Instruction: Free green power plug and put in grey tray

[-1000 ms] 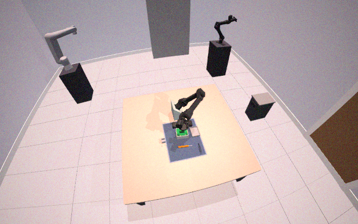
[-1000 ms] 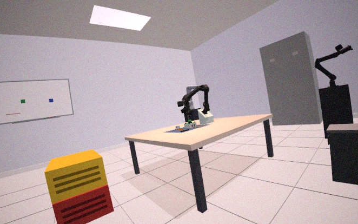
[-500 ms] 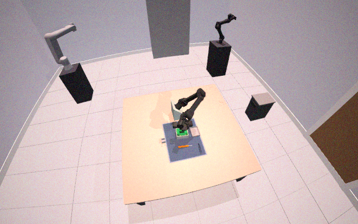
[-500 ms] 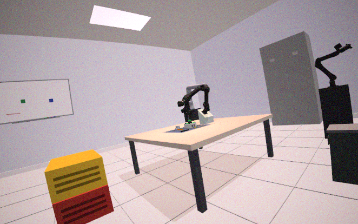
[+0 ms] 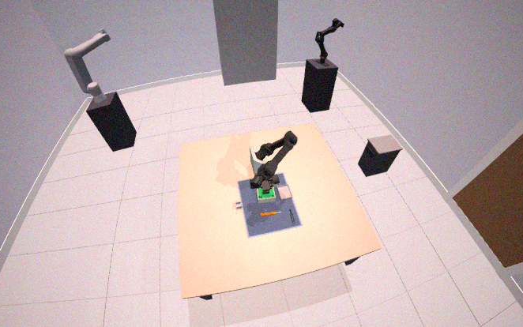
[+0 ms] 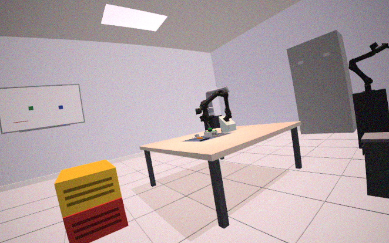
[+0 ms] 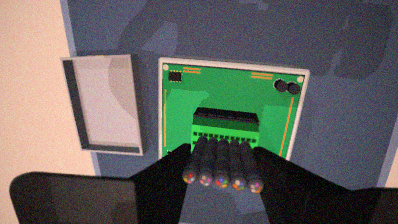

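The green power plug [image 7: 225, 131] sits at the black socket [image 7: 226, 116] on the green circuit board [image 7: 180, 110] [image 5: 260, 193]. Several dark wires come off it toward the camera. My gripper [image 7: 221, 152] [image 5: 266, 189] is shut on the plug, one finger on each side of it. The lower part of the board is hidden by the fingers and wires. How deep the plug sits in the socket cannot be told. The grey tray [image 7: 102, 102] [image 5: 284, 192] is empty and lies beside the board, left of it in the wrist view and right of it in the top view.
A blue mat [image 5: 255, 228] lies under the board. An orange screwdriver [image 5: 268, 213] [image 6: 199, 138] and dark tweezers [image 5: 291, 216] lie on it. A small pale object [image 5: 238, 205] is at the mat's left edge. A pale angled box [image 6: 228, 126] stands by the arm's base.
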You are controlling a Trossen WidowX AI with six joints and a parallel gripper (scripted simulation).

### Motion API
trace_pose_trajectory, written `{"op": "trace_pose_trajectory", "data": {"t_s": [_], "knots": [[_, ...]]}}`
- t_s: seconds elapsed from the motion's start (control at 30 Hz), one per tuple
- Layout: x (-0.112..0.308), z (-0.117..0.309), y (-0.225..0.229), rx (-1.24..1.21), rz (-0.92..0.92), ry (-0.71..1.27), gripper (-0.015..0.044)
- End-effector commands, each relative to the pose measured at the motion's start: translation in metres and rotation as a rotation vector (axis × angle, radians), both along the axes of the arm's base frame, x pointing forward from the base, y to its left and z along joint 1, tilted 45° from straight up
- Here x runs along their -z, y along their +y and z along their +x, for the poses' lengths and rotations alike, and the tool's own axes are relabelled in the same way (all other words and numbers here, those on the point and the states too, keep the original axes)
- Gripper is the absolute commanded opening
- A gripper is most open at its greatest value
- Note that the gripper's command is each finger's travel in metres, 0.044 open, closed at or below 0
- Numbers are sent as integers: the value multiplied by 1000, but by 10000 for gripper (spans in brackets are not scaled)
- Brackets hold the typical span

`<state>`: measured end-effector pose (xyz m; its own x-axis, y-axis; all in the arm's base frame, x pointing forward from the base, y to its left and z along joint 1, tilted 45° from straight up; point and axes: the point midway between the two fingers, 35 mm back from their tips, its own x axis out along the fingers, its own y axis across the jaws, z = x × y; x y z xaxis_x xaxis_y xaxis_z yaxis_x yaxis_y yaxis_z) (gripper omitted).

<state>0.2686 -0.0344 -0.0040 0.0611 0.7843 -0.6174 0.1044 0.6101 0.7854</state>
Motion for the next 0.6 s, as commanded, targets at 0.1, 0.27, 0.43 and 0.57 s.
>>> {"op": "trace_pose_trajectory", "data": {"t_s": [0.1, 0.27, 0.43, 0.57], "knots": [[-13, -2, -8, 28, -121, 30, 0], [-23, 0, -2, 21, -247, 47, 0], [-23, -1, -4, 22, -238, 46, 0], [-17, -2, -11, 28, -136, 32, 0]]}}
